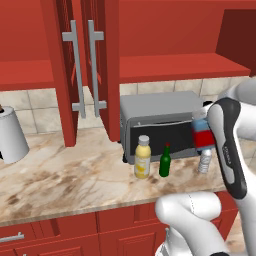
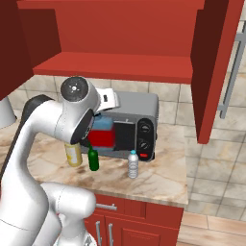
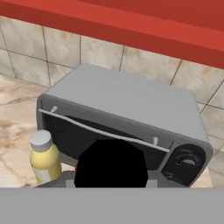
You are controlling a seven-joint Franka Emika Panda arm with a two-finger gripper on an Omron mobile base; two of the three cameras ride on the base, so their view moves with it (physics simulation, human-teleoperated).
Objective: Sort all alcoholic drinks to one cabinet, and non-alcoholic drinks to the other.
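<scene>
Up front, the white arm lifts the squat red-and-blue bottle [image 1: 201,134] clear of the counter [image 1: 75,180], upright, long axis vertical, its black cap [image 3: 111,162] toward the hand camera; the gripper [image 2: 102,121] is pinched onto that bottle, held in front of the toaster oven [image 2: 139,126]. Below it on the marble, three drinks stand upright, caps up, in a loose row: the pale-yellow juice bottle [image 1: 142,157], the slim dark-green bottle [image 1: 165,161] just beside it, and the clear water bottle [image 2: 133,164] further right, apart from the others. Behind them sits the grey toaster oven against the tiled wall. Above, the red shelf [image 2: 115,67] of the open wall cabinet spans the back, with the two-handled cabinet doors [image 1: 85,70] swung open at left.
</scene>
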